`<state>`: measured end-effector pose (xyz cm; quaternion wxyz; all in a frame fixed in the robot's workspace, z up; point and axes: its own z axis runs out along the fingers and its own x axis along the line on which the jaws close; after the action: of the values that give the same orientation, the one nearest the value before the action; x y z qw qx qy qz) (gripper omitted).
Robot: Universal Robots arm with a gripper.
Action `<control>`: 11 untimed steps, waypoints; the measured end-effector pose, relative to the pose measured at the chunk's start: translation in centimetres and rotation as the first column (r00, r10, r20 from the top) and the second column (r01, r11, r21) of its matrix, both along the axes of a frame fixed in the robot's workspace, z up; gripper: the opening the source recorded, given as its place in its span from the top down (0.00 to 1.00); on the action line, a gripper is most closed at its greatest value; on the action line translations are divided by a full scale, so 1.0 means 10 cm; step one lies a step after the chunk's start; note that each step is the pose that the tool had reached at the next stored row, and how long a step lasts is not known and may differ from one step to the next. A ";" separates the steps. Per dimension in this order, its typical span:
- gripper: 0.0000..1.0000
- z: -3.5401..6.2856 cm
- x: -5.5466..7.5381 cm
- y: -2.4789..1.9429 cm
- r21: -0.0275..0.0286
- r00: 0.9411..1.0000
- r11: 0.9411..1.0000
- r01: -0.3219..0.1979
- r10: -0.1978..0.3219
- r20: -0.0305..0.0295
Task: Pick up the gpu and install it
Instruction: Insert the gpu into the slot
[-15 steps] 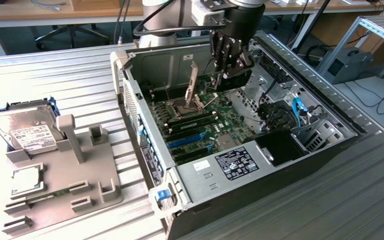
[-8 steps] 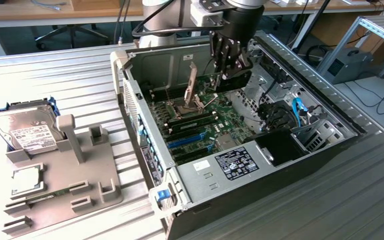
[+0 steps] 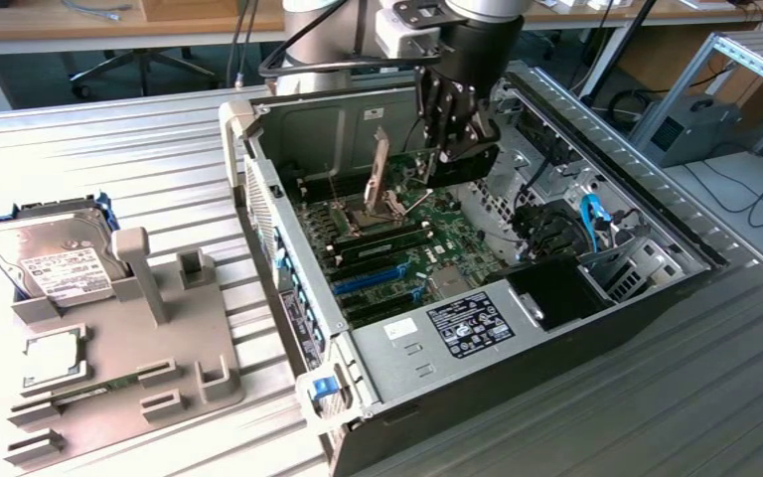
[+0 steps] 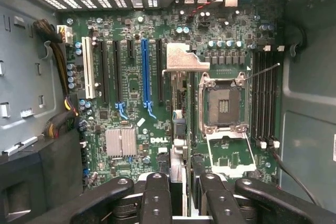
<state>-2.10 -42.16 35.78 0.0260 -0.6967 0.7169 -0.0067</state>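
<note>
We are looking down on a ribbed metal table (image 3: 90, 169), where an open computer case (image 3: 259, 189) is lying on its side towards the exterior view's right. Its motherboard (image 3: 455, 243) (image 4: 134, 85) is facing up.

On the exterior view's left, a grey holding fixture (image 3: 130, 368) is sitting on the table well apart from the case. A silver hard drive (image 3: 57, 260) with a white label is leaning in its far end.

We are seeing the gripper (image 3: 459, 149) (image 4: 184, 187) reaching down into the case from above. Its fingers (image 4: 157, 192) are clamping the gpu (image 3: 381, 169) (image 4: 177, 108) between them.

The card is standing on edge over the motherboard. In the wrist view we are looking straight along its thin edge, which is running away from the fingers towards the vented rear wall of the case. Its silvery bracket (image 4: 181, 59) is sitting at that far end.

The card is lining up between the long blue slot (image 4: 145, 66) and the open processor socket (image 4: 223, 103). We cannot tell whether its lower edge is touching a slot.
</note>
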 end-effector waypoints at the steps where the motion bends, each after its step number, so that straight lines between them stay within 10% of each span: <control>1: 0.73 0.000 0.00 -0.009 0.000 1.000 1.000 0.000 0.000 0.000; 11: 0.73 -0.021 -0.04 -0.058 0.000 1.000 1.000 0.000 0.000 0.000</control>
<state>-2.50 -42.74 35.56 0.0259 -0.6967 0.7169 -0.0067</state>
